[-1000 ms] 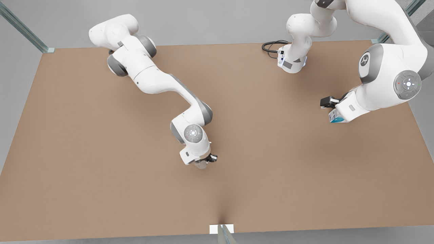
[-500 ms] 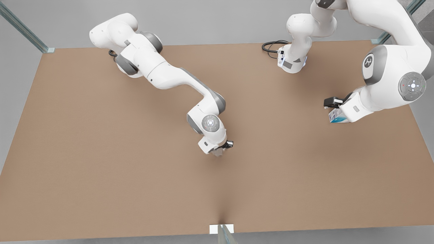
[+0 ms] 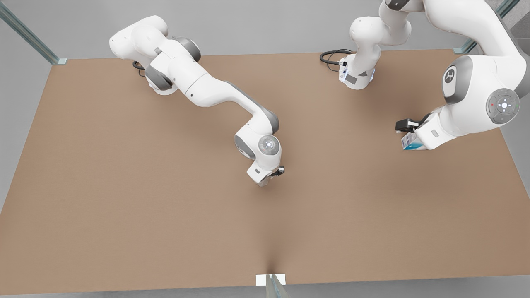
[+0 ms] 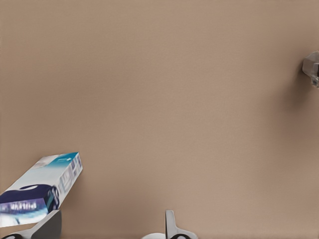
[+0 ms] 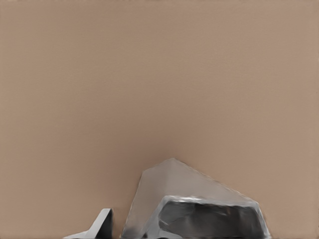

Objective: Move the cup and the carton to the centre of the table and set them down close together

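Observation:
The silver-grey faceted cup (image 5: 199, 209) sits close under the right wrist camera, with my right gripper (image 3: 265, 181) shut on it and one fingertip (image 5: 102, 224) beside it. That gripper hangs over the middle of the brown table (image 3: 124, 186), and in the front view its hand hides most of the cup. The white carton (image 3: 410, 143) with teal and dark blue print is near the front view's right edge. My left gripper (image 4: 110, 226) is open, and the tilted carton (image 4: 42, 186) lies against one finger (image 4: 50, 225), mostly outside the gap.
A black cable (image 3: 331, 56) loops by an arm's base (image 3: 356, 76) at the table's back edge. A small white tab (image 3: 270, 279) marks the middle of the front edge. Metal posts stand at the back corners.
My right gripper has carried the cup back and toward the front view's right, to the table's middle. The left arm shifted only slightly, and the carton stays where it was.

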`<state>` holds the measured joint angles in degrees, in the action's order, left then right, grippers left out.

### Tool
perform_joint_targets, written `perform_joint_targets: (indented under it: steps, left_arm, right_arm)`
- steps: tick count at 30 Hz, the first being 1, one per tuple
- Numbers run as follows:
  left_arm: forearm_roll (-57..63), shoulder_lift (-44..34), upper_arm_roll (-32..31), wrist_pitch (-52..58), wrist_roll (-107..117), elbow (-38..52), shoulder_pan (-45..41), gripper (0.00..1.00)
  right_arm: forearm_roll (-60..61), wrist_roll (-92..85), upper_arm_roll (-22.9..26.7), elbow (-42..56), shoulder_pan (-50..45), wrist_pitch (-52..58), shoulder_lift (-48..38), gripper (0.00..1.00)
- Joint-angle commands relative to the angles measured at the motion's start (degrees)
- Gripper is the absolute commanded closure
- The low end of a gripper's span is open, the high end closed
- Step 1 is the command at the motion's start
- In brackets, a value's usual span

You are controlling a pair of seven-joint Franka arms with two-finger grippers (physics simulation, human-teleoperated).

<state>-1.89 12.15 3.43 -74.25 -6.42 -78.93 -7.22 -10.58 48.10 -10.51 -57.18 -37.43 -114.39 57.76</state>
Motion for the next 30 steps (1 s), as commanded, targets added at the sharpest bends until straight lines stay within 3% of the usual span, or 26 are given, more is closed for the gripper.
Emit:
perform_joint_targets:
  steps: [1, 3, 5, 7, 8, 12, 16, 20, 23, 26, 30]
  left_arm:
    - [0.04, -0.11, 0.00, -0.10, 0.09, -0.09, 0.01, 0.00]
    - [0.22, -1.25, 0.09, -1.16, 3.86, -1.84, -0.08, 0.00]
    - [-0.22, -4.85, 4.13, -15.21, 18.80, -13.53, -0.08, 0.00]
    - [-0.57, -5.91, 7.64, -26.81, 20.21, -22.93, -0.08, 0.00]
    - [-4.26, -6.26, 11.59, -27.79, 23.02, -25.04, -0.08, 0.00]
    - [-3.91, -10.04, 12.57, -38.25, 36.74, -37.61, -0.08, 0.00]
    - [1.19, -12.94, 15.20, -37.81, 55.20, -42.80, 0.01, 0.00]
    - [0.83, -14.43, 22.32, -40.89, 54.23, -46.23, 0.01, 0.00]
    - [0.92, -15.14, 25.84, -45.99, 53.53, -51.85, 0.01, 0.00]
    - [1.45, -17.42, 26.37, -38.52, 39.83, -53.52, -0.08, 0.00]
    - [1.45, -17.25, 26.37, -35.96, 29.27, -54.76, 0.01, 0.00]
  right_arm:
    - [1.09, -0.55, 0.05, -0.04, -0.01, -0.57, -0.01, 0.00]
    - [1.09, -0.46, 0.05, -0.04, -0.01, -0.75, -0.01, 0.00]
    - [1.18, -0.46, 0.05, 0.05, -0.01, -0.57, -0.28, 0.00]
    - [1.18, -0.20, -0.04, 0.14, 0.08, -0.22, -1.06, 0.00]
    - [1.35, -0.20, -0.13, -0.04, 0.17, -0.14, -2.47, 0.00]
    - [1.53, -0.63, -2.23, -11.37, 5.87, -0.31, -14.42, 0.00]
    - [5.92, -10.12, -2.24, -24.65, 17.21, 0.91, -29.63, 0.00]
    - [6.71, -21.90, 1.28, -24.56, 25.12, 12.08, -37.28, 0.00]
    - [11.29, -36.57, 8.31, -24.56, 29.08, 20.25, -43.34, 0.00]
    - [11.20, -49.41, 14.99, -24.21, 34.00, 27.72, -47.12, 0.00]
    - [9.88, -48.62, 13.67, -25.08, 37.69, 27.99, -47.65, 0.00]
